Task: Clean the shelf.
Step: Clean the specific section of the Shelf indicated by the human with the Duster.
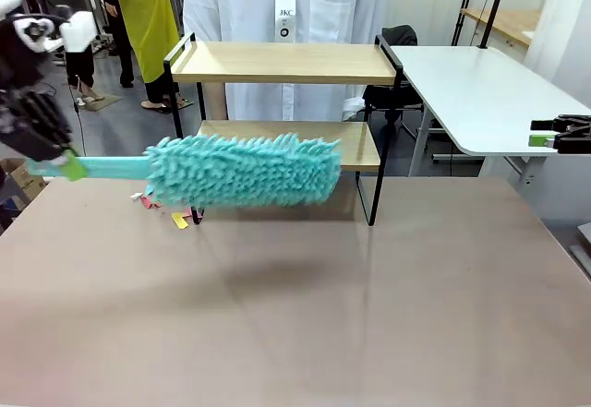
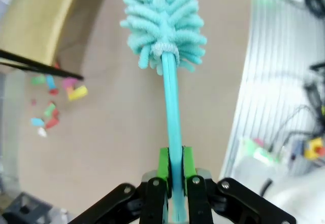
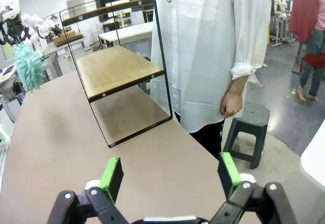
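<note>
Gripping a teal duster (image 1: 242,170) handle, left end effector (image 1: 65,165) left of the shelf (image 1: 282,61), right end effector (image 3: 172,176) spread wide, nothing held.

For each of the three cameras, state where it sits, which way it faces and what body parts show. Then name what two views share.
Front view: fixed between the arms, facing across the brown table at the two-tier wooden shelf with black metal frame and the white-shirted person; left gripper enters at left.
Left wrist view: looks along jaws shut on the fluffy turquoise duster; coloured scraps nearby.
Right wrist view: the right gripper, jaws open, faces the shelf end-on.
Shared: duster and shelf appear in all three.
</note>
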`<action>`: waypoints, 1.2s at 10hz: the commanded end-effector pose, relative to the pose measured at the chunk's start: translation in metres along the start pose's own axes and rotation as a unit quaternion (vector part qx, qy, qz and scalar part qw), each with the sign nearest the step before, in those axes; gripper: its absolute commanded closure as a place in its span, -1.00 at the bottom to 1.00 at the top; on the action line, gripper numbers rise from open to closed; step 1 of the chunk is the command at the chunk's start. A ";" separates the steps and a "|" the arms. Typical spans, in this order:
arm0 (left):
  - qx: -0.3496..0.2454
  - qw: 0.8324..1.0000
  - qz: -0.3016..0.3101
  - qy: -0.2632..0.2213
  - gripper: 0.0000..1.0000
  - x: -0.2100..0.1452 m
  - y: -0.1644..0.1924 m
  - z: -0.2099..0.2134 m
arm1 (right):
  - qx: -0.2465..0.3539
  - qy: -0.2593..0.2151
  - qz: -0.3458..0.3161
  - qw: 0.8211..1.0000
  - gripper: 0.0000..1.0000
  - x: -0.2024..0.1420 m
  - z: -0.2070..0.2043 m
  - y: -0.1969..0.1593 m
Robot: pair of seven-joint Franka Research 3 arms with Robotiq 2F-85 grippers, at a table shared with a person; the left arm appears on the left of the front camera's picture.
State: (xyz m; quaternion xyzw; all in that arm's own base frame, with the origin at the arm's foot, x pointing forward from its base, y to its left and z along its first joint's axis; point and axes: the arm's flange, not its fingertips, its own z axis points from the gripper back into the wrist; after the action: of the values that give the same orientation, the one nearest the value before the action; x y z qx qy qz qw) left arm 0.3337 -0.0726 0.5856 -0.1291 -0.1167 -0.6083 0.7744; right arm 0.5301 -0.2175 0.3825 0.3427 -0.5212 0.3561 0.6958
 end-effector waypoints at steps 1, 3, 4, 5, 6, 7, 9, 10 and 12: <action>-0.008 0.996 -0.054 0.076 0.74 -0.014 0.005 0.017 | -0.001 0.000 0.003 1.000 -1.00 0.003 -0.002 0.001; -0.013 0.988 -0.074 0.136 0.74 -0.026 0.008 0.027 | -0.001 0.000 0.003 1.000 -1.00 0.003 -0.002 0.001; -0.022 0.985 -0.076 0.154 0.74 -0.034 0.001 0.021 | -0.001 0.000 0.003 1.000 -1.00 0.003 -0.002 0.001; -0.023 0.982 -0.078 0.171 0.74 -0.037 0.010 0.021 | -0.001 0.000 0.003 1.000 -1.00 0.003 -0.002 0.001; -0.013 0.980 -0.071 0.184 0.74 -0.041 0.014 0.019 | -0.001 0.000 0.003 1.000 -1.00 0.003 -0.002 0.001; 0.001 0.978 -0.055 0.201 0.74 -0.042 0.015 0.014 | -0.001 0.000 0.003 1.000 -1.00 0.003 -0.002 0.001; 0.020 0.981 -0.067 0.179 0.74 -0.030 0.021 0.008 | -0.001 0.000 0.003 1.000 -1.00 0.003 -0.002 0.001; -0.009 0.979 -0.062 0.192 0.74 -0.040 0.017 0.014 | -0.001 0.000 0.003 1.000 -1.00 0.003 -0.002 0.001; -0.009 0.979 -0.062 0.192 0.74 -0.040 0.017 0.014 | -0.001 0.000 0.003 1.000 -1.00 0.003 -0.002 0.001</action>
State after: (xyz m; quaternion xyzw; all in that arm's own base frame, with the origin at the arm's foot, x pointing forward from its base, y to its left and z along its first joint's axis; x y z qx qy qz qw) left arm 0.3448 -0.0312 0.5816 -0.0057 0.0311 -0.6709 0.7409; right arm 0.5301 -0.2175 0.3825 0.3427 -0.5212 0.3561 0.6958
